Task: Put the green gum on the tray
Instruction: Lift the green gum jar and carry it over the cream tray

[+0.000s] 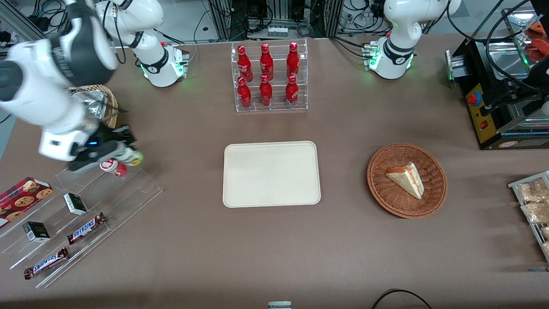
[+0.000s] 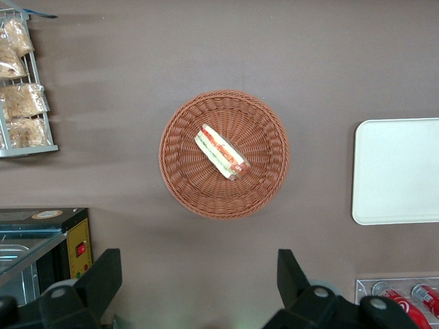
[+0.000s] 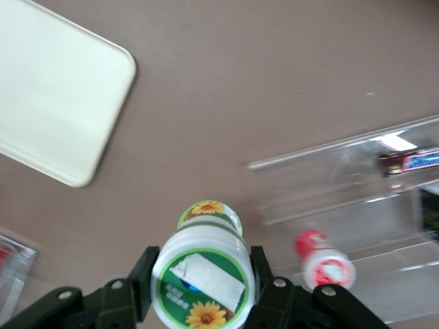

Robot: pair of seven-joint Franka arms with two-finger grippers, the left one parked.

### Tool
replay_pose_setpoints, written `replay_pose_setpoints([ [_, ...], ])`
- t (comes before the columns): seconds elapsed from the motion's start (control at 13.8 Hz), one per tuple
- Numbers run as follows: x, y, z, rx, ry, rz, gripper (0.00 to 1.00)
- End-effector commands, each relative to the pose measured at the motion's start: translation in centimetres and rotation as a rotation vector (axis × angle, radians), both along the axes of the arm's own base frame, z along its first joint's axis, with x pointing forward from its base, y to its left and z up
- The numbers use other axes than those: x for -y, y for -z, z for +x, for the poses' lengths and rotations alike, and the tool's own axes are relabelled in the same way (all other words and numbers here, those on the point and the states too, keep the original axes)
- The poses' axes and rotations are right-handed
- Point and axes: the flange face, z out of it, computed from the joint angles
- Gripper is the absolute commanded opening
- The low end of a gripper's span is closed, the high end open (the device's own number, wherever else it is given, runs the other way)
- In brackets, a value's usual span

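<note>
The right arm's black two-finger gripper (image 1: 127, 155) is up above the clear plastic step stand (image 1: 81, 219) at the working arm's end of the brown table (image 1: 343, 257). Its fingers (image 3: 264, 284) squeeze tight on the small round green gum can with the white lid (image 3: 202, 281). One finger presses on each side of the can. In the front view the green gum can (image 1: 134, 159) pokes out of the gripper, lifted off the stand.

The small red gum can with a white lid (image 1: 114, 167) sits on the top step of the stand, just beside the green one and a bit nearer to the front camera. From the green can it is at about 8 o'clock in the front view.

The big flat cream tray with round corners (image 1: 271, 174) lies in the middle of the table. It is at about 3 o'clock from the gripper in the front view, well apart from it. Nothing lies on it. The wrist camera shows two corners of the tray (image 3: 58, 103) too.

On the lower steps of the stand lie two brown chocolate bars (image 1: 85, 227) and two small dark boxes (image 1: 75, 204). A red cookie box (image 1: 21, 195) lies beside them.

At 12 o'clock from the tray stands a clear rack of red bottles (image 1: 268, 77). At 3 o'clock from the tray sits a round brown wicker basket (image 1: 431, 201) with a sandwich wedge (image 1: 407, 179) in it.
</note>
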Motion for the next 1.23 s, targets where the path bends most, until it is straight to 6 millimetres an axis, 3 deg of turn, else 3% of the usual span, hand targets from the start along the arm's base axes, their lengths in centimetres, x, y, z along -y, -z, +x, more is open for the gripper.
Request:
replay_pose_setpoints([
  [0.0,-6.2,0.9,-0.2,0.003,0.094,-0.009,0.0],
  [0.29,-14.8,4.5,-1.3,0.018,0.192,-0.005,0.0],
  [0.51,-19.6,7.5,-1.7,0.028,0.247,0.002,0.0],
  [0.65,-22.2,9.0,-2.0,0.037,0.259,0.01,0.0],
  [0.8,-23.3,9.9,-1.3,0.035,0.301,0.009,0.0],
  [1.16,-29.4,13.9,-1.5,0.047,0.373,0.024,0.0],
])
